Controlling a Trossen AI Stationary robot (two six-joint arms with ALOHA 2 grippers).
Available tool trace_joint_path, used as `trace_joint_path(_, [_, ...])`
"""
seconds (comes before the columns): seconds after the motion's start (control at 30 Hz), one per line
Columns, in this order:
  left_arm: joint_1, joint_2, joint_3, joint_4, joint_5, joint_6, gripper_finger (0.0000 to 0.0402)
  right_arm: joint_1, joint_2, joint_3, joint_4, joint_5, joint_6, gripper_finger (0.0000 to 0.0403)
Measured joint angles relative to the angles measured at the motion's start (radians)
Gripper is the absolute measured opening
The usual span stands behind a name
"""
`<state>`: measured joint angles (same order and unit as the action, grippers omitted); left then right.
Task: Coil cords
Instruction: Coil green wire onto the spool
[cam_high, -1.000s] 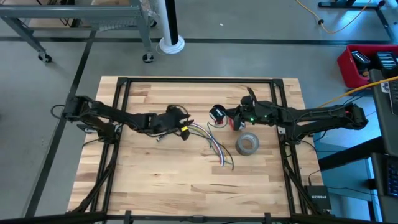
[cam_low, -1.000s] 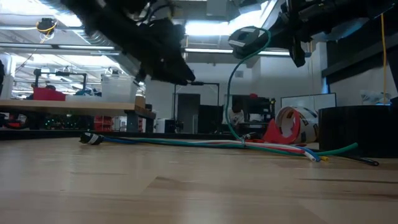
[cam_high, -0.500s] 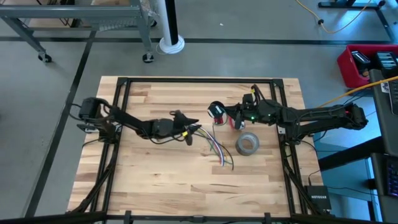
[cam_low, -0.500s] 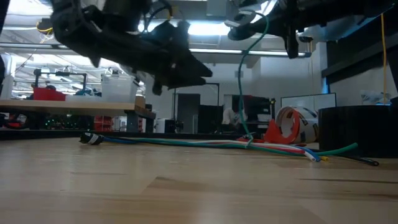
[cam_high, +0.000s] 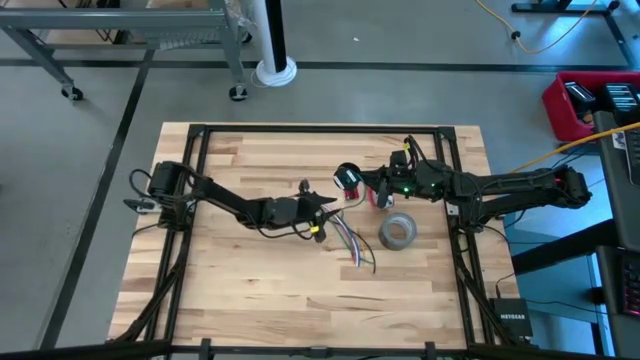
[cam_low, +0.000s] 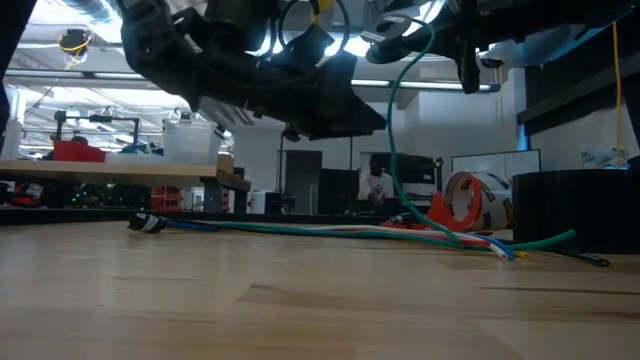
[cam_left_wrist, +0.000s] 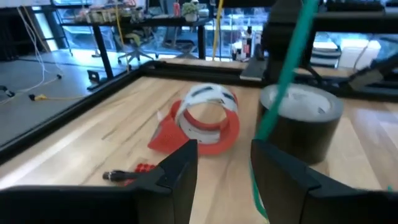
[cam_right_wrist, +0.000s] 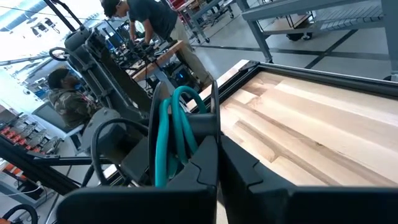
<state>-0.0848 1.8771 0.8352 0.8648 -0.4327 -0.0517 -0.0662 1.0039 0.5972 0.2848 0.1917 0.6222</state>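
Even overhead light on table (cam_high: 250, 270); low view backlit by ceiling glare, arms silhouetted; left wrist soft

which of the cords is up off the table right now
The green cord: it rises from the table to the right gripper, which is shut on the rim of its spool. The multicoloured bundle lies flat on the wood.

One table (cam_high: 240, 260). Two arms, two grippers: left gripper (cam_high: 322, 203), right gripper (cam_high: 350, 181). One multicoloured cord bundle (cam_high: 345, 240). One green wire (cam_low: 400, 130). One grey tape roll (cam_high: 397, 232). One red-and-white dispenser (cam_left_wrist: 202, 118). Two people (cam_right_wrist: 149, 15) in room behind.
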Motion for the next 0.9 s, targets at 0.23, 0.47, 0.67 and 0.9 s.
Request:
trace_joint_path(0.23, [-0.029,-0.005,-0.009,-0.019,-0.018,-0.027,0.0143,0.0,0.0,0.0,-0.008,0.0,0.0,0.0004])
trace_joint_path(0.47, [-0.055,-0.005,-0.009,-0.021,0.009,-0.11,0.0143,0.0,0.0,0.0,-0.006,0.001,0.0,0.0004])
trace_joint_path(0.67, [-0.063,-0.005,0.003,-0.017,0.011,-0.129,0.0143,0.0,0.0,0.0,0.001,0.001,0.0,0.0004])
trace_joint_path(0.9, [-0.034,0.001,0.031,-0.015,0.01,-0.125,0.0143,0.0,0.0,0.0,0.003,0.001,0.0,0.0004])
